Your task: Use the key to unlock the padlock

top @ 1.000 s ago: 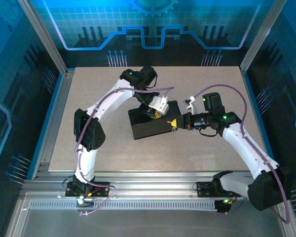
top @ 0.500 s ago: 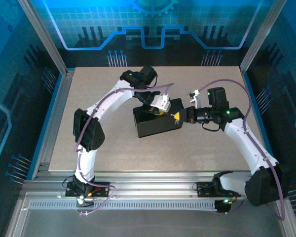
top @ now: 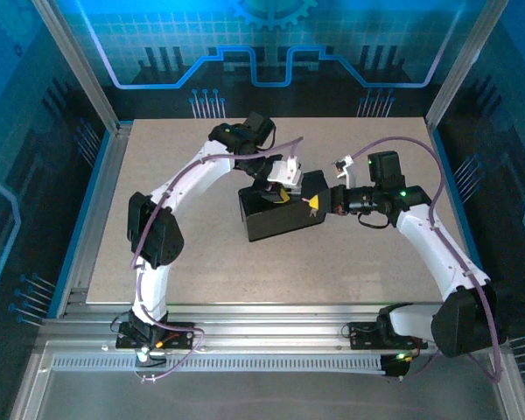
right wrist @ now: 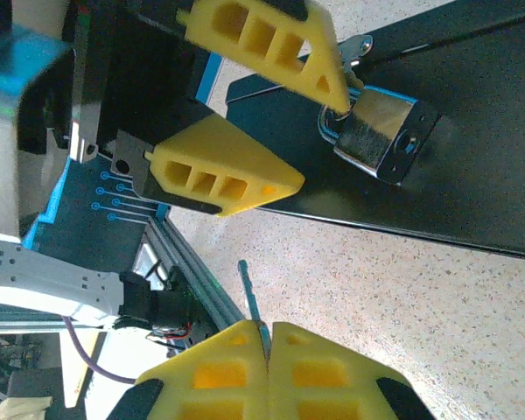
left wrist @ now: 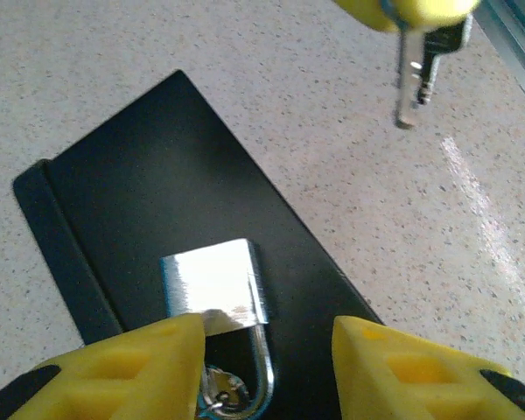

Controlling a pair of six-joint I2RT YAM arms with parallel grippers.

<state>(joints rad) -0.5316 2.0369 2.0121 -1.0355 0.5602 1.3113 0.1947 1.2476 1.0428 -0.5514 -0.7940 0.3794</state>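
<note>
table [top: 192, 262]: flat speckled beige-grey top, with a slight sheen
black box [top: 276, 226]: lies flat on the table, directly beneath the left gripper [top: 281, 196], its right end just beside the right gripper [top: 313, 205]

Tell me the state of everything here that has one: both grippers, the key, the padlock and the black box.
black box, seemingly shut
padlock, lying on the black box, shackle seemingly closed
key, held clear of the padlock, not inserted
left gripper, open, fingers either side of the padlock's shackle end
right gripper, shut on the key
</note>
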